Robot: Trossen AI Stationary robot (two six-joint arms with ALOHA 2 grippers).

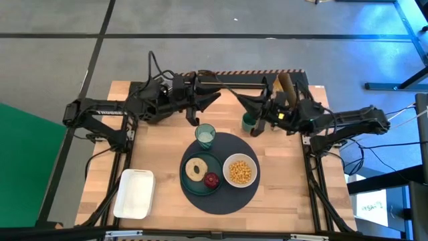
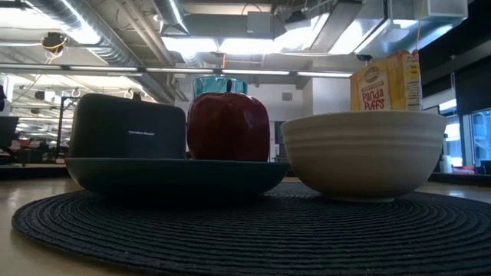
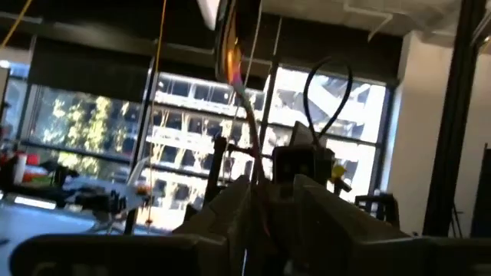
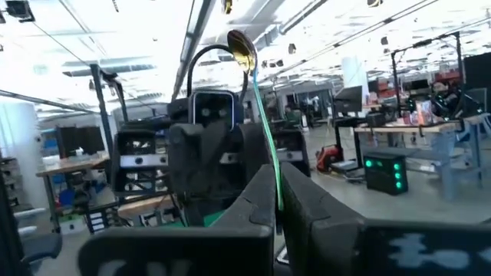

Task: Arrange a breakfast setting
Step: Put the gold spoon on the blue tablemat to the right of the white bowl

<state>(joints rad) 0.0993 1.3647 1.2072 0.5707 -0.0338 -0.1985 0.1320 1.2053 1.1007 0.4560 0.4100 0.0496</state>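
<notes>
A round dark-grey mat [image 1: 221, 194] lies mid-table and also fills the foreground of the low view [image 2: 245, 226]. On it stand a teal plate [image 1: 188, 179] with a tan bagel [image 1: 196, 168] and a dark-red fruit [image 1: 212, 180], and a white bowl [image 1: 240, 171] of yellow cereal. A pale-teal tumbler [image 1: 205, 136] stands on the mat's far edge. A small dark-green cup [image 1: 249, 122] stands on the wood beside it. The cereal box [image 1: 285, 84] stands at the far right. My left gripper [image 1: 215, 98] and right gripper [image 1: 242, 100] face each other above the table's far middle, the left partly open and the right shut on a spoon.
A black toaster [image 2: 128, 126] stands at the table's far edge behind the plate. A white rectangular tray [image 1: 135, 193] lies at the near left. Bare wood shows to the left of the mat and at the near right.
</notes>
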